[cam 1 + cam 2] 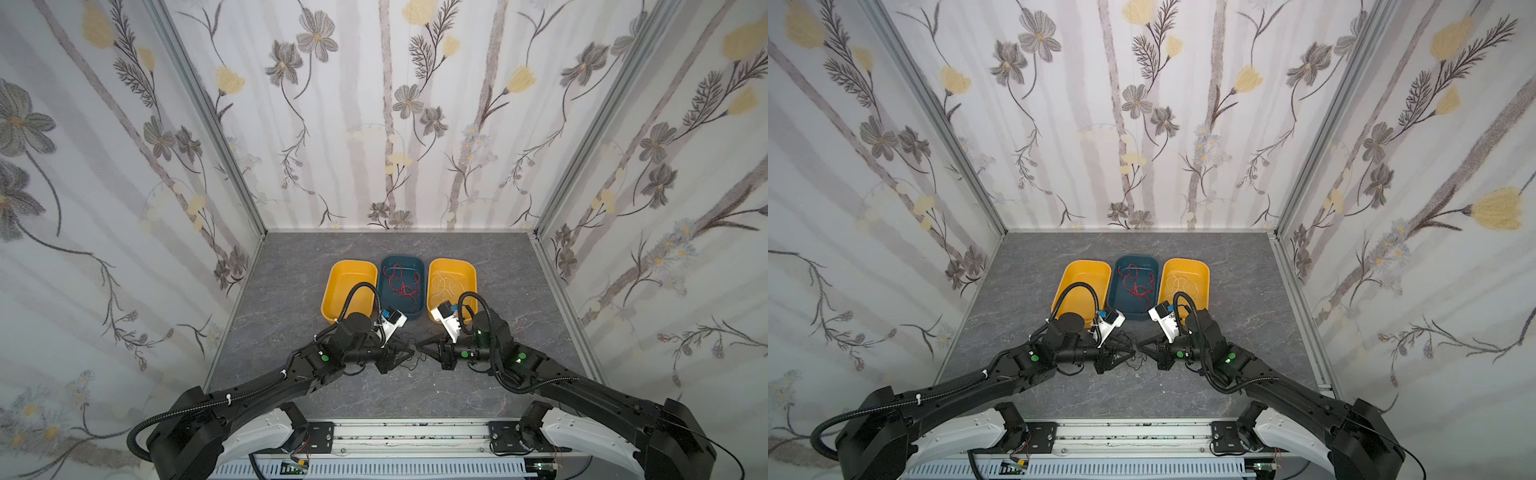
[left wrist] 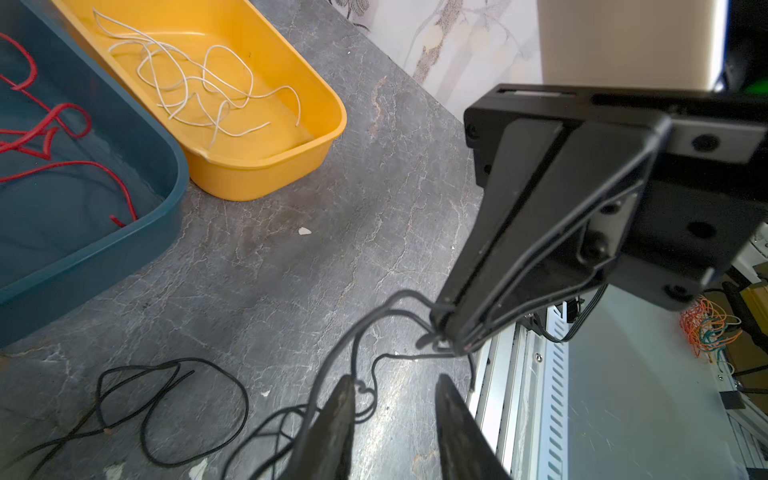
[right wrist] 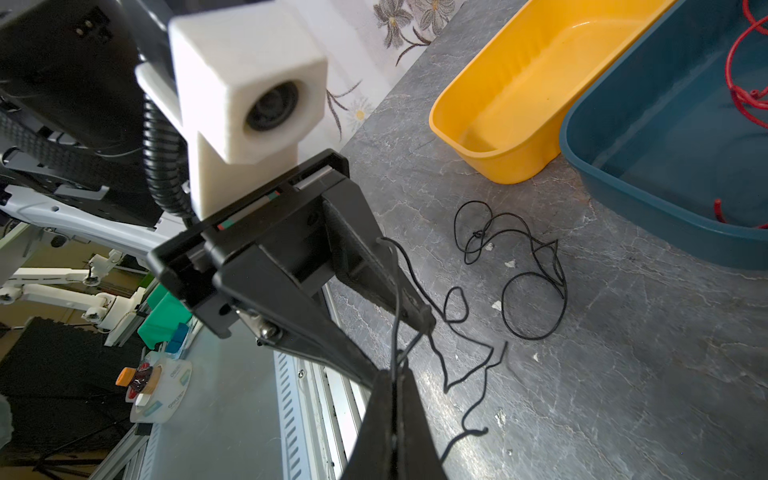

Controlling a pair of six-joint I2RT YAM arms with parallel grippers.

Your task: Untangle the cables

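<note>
I see the right hand (image 2: 451, 332) clamped on the black cable (image 3: 532, 338). The left hand (image 2: 395, 380), facing it tip to tip, stands partly open; 1 strand possibly crosses its gap.

Floral-papered walls (image 1: 395, 124) on three sides, aluminium corner posts (image 1: 235, 174), grey marbled tabletop (image 1: 291, 270).

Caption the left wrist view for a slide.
The right gripper shut on black cables, open left gripper beside them; white cables in yellow tub, red cables in blue tub.
</note>
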